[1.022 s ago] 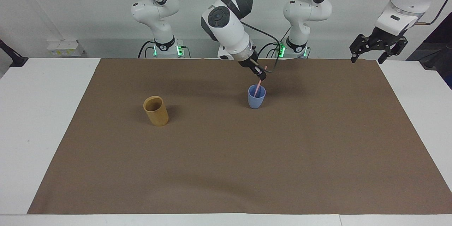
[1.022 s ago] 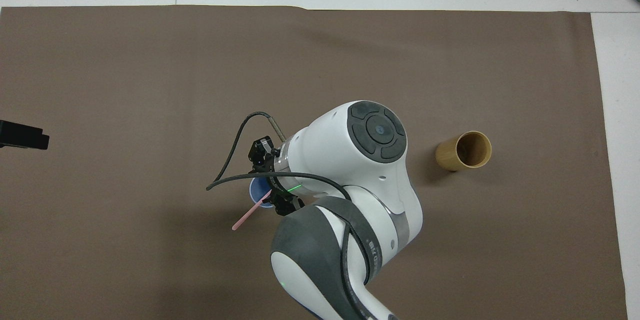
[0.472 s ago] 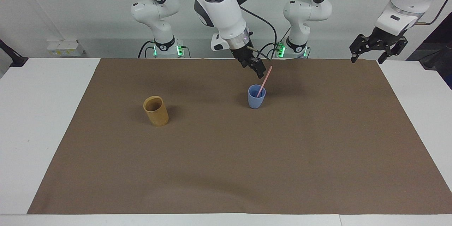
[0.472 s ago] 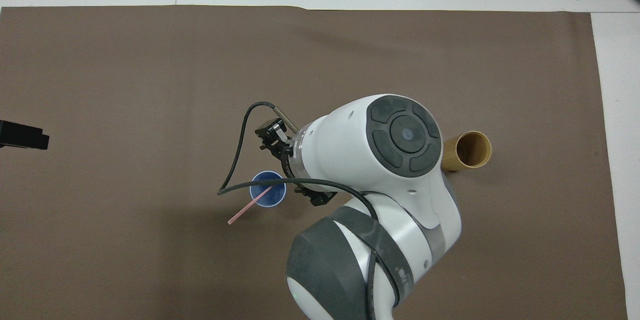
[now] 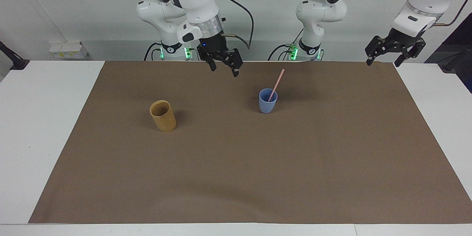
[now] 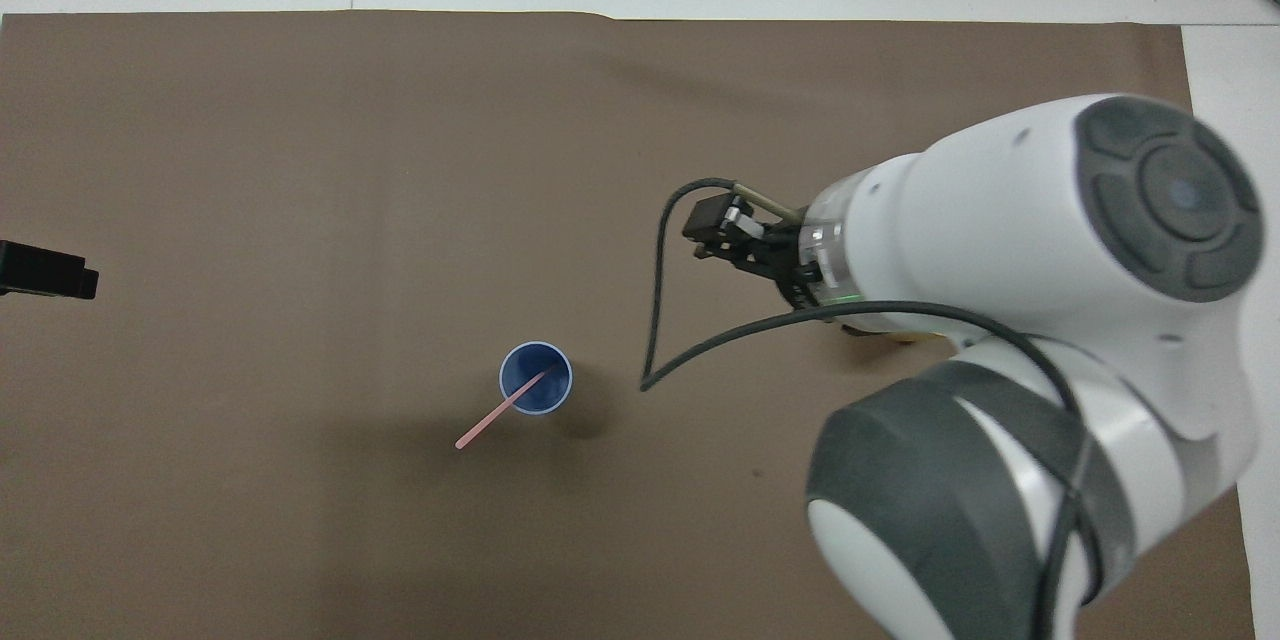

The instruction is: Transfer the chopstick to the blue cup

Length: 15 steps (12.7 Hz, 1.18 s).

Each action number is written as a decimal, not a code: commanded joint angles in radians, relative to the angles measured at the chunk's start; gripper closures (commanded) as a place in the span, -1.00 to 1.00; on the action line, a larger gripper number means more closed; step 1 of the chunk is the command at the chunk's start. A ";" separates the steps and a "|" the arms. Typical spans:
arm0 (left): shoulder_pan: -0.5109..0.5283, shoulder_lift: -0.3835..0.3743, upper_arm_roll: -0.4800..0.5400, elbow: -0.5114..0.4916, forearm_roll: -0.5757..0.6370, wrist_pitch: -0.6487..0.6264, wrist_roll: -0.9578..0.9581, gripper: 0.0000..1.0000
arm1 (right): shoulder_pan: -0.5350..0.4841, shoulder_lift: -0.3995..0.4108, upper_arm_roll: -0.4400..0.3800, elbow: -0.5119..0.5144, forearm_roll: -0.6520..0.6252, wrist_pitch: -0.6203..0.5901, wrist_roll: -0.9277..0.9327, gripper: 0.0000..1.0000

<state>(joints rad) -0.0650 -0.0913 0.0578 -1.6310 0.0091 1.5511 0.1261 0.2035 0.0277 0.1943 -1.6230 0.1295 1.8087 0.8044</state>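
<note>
Chopstick (image 5: 276, 84) stands tilted in the blue cup (image 5: 267, 101), its lower end inside and its upper end leaning toward the edge of the brown mat (image 5: 236, 177) nearest the robots and the left arm's end. The cup sits upright about midway along the mat, in the half nearer the robots. Toward the right arm's end stands a tan cup (image 5: 162, 115), upright and well apart. Right gripper (image 5: 223, 68) hangs over the middle of the mat, jaws spread and empty. Left gripper (image 5: 383, 60) waits over the mat toward the left arm's end, fingers parted, holding nothing.
</note>
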 commanded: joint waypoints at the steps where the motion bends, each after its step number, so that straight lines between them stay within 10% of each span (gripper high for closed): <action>1: 0.008 -0.002 -0.004 0.014 0.012 -0.023 0.006 -1.00 | -0.100 -0.054 0.008 -0.015 -0.062 -0.057 -0.239 -1.00; 15: -0.007 -0.002 -0.019 0.014 0.006 -0.025 0.004 -1.00 | -0.203 -0.088 -0.044 0.069 -0.228 -0.307 -0.591 -1.00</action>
<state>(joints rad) -0.0668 -0.0913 0.0424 -1.6310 0.0091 1.5508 0.1261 0.0122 -0.0766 0.1431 -1.5857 -0.0665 1.5500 0.2492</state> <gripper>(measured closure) 0.000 0.000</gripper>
